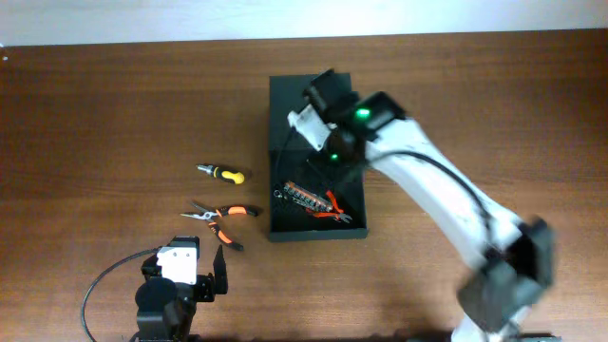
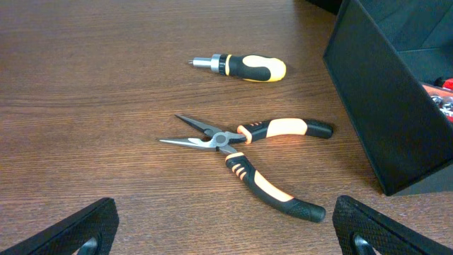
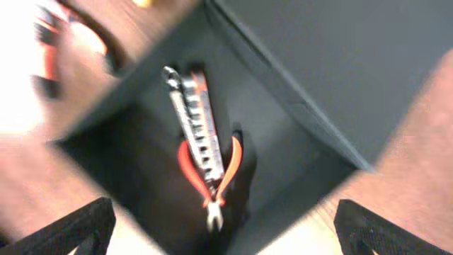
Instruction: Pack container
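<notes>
The container [image 1: 285, 114] is a dark open box at the table's middle, with its flap lid at the far end. Inside lie a silver bit strip [image 1: 302, 198] and red-handled cutters [image 1: 330, 209]; both also show blurred in the right wrist view, the strip [image 3: 195, 127] over the cutters [image 3: 185, 161]. My right gripper [image 1: 323, 95] hangs above the container's far end, open and empty [image 3: 226, 227]. My left gripper [image 1: 211, 277] is open and empty near the front edge. Orange-black pliers [image 2: 248, 152] and a yellow-black screwdriver [image 2: 244, 67] lie on the table beyond it.
The pliers [image 1: 223, 217] and the screwdriver [image 1: 221, 173] lie left of the container, whose near wall [image 2: 382, 106] rises at the right of the left wrist view. A black cable [image 1: 104, 285] loops by the left arm's base.
</notes>
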Robot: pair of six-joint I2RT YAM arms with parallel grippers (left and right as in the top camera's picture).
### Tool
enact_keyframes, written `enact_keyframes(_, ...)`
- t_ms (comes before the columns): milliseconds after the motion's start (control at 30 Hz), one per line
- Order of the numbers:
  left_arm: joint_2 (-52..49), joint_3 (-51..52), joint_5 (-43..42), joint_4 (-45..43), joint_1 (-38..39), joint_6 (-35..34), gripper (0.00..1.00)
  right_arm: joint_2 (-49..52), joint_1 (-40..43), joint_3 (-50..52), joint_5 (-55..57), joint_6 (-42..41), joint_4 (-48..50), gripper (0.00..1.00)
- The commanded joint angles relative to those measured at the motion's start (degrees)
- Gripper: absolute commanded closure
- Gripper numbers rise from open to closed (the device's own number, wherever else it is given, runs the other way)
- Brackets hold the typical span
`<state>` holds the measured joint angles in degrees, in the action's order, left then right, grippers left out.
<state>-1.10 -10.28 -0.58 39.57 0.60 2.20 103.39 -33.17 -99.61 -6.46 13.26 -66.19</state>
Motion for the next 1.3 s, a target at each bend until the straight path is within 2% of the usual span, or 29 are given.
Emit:
enact_keyframes(0,0.55,0.24,0.57,-0.28,-0.31,0.92,0.01,-8.35,-0.17,-1.11,-1.88,-0.46,-1.11,0.01)
enact_keyframes(200,0.55,0.24,0.57,-0.28,-0.28,0.92,0.01,-21.42,-0.13,3.13,3.91,-3.23,-1.66,0.01)
enact_keyframes(633,0.55,0.24,0.57,-0.28,-0.28,0.92,0.01,-58.55,-0.13,35.36,7.34,-6.97,3.89,0.01)
enact_keyframes(867,0.55,0.24,0.57,-0.28,-0.28,0.92,0.01,-76.17,-0.2,46.62,7.39,-12.52,7.93,0.01)
enact_keyframes(1033,0.55,0.24,0.57,-0.28,-0.31,0.92,0.01,-82.23,-0.2,49.07,7.39,-12.5,8.02,0.01)
enact_keyframes(1267,0.55,0.24,0.57,-0.28,-0.31,0.92,0.01,-82.29,-0.2,49.09,7.34,-12.5,7.96,0.01)
